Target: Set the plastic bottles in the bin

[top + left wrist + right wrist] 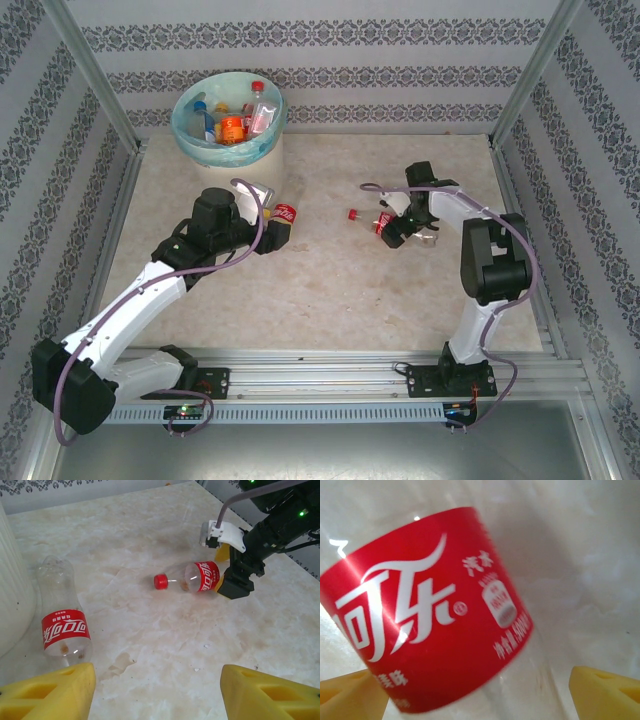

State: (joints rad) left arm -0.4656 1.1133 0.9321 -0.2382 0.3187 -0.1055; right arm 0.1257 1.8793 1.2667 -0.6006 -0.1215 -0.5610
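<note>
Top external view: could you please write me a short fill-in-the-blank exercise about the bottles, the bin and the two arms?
1. On the table, ___ cola bottles lie on their sides.
2. The cola bottle at the jaws of the right arm has a ___ cap.
3. The jaws of the left arm stand ___, with nothing between them, near the other cola bottle.
4. Several more bottles sit inside the ___.
Missing words: two; red; open; bin.

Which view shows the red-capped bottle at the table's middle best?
The left wrist view: the bottle lies there almost whole, from cap to label. The top external view has it small; the right wrist view gives its red label close up.
</note>
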